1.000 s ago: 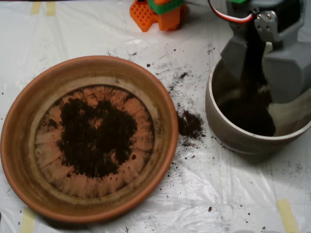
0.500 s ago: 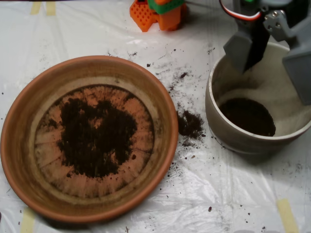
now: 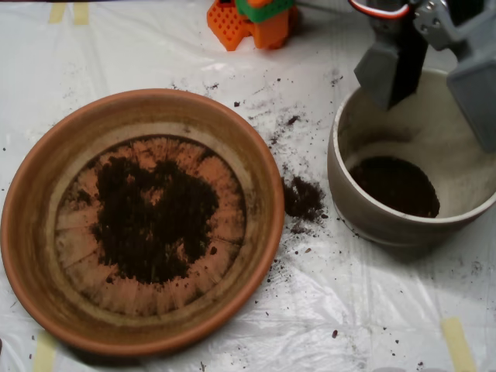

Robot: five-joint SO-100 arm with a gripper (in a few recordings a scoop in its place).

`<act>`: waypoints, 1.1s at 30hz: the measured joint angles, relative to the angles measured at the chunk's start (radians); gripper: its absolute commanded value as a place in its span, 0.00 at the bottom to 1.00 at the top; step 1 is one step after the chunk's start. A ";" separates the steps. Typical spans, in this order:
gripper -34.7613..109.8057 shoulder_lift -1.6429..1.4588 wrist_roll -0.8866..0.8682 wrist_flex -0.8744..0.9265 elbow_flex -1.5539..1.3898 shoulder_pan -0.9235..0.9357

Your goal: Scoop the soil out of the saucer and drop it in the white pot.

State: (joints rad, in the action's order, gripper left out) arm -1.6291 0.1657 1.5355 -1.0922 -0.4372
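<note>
Up at the top right the scoop (image 3: 434,74) runs off the frame's edge, its two grey halves spread wide apart over the white pot (image 3: 364,209); a dark patch lies on the pot's floor; most soil (image 3: 151,217) sits clumped in the saucer (image 3: 46,178); a spilled clump (image 3: 302,198) rests between them.

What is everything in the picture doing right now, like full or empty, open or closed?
saucer: upright, soil patch on its floor.
soil: most in the saucer, some in the pot, a spilled clump on the sheet between them.
white pot: upright, dark soil at the bottom.
pincer: open, halves spread above the pot, no soil seen in it.
plastic sheet: wrinkled, speckled with soil.
</note>
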 measured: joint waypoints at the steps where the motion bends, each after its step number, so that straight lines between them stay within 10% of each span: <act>1: 0.50 -0.043 -0.012 -0.031 -0.048 0.020; 33: 0.52 -0.471 -0.179 -0.612 -1.085 0.908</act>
State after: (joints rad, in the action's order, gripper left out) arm -2.1000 -0.0138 0.9235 -2.1767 0.4709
